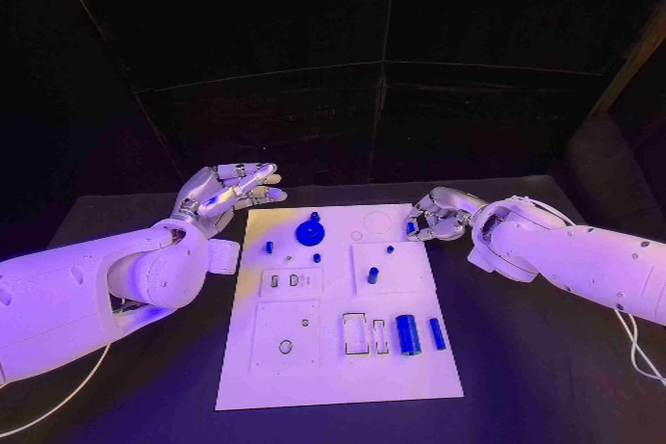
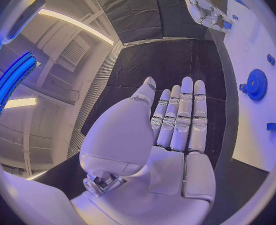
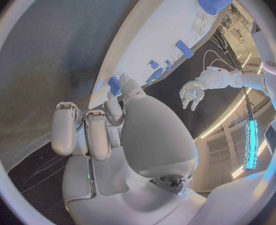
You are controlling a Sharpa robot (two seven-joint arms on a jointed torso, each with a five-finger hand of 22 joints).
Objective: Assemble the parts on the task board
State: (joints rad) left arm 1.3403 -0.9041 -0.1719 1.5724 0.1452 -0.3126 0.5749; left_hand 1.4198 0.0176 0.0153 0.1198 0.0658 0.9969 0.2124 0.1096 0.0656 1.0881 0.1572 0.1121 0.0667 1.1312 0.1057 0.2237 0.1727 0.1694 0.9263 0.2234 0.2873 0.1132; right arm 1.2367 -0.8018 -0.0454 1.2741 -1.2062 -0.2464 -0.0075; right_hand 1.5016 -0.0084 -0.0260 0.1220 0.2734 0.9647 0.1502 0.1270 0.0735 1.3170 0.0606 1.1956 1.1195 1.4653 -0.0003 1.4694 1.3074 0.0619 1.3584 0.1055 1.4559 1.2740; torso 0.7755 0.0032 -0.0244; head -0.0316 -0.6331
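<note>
The white task board [image 1: 333, 367] lies in the middle of the table. On its far part a blue gear [image 1: 310, 234] [image 2: 257, 84] sits, with small blue pegs [image 1: 269, 247] near it. A thick blue cylinder [image 1: 407, 333] [image 3: 214, 0] and a slim blue bar [image 1: 437, 333] lie at the near right. My left hand [image 1: 229, 194] [image 2: 169, 130] hovers open, fingers stretched, beside the board's far left corner. My right hand [image 1: 437, 216] [image 3: 113, 130] is at the board's far right edge and pinches a small blue part [image 1: 411, 227] [image 3: 115, 86] between thumb and finger.
Another blue piece [image 1: 372, 274] stands in the board's middle right panel. Two empty rectangular slots [image 1: 355, 330] lie beside the cylinder. Black tabletop [image 1: 527, 367] surrounds the board on all sides. A white cable [image 1: 631, 338] hangs under my right arm.
</note>
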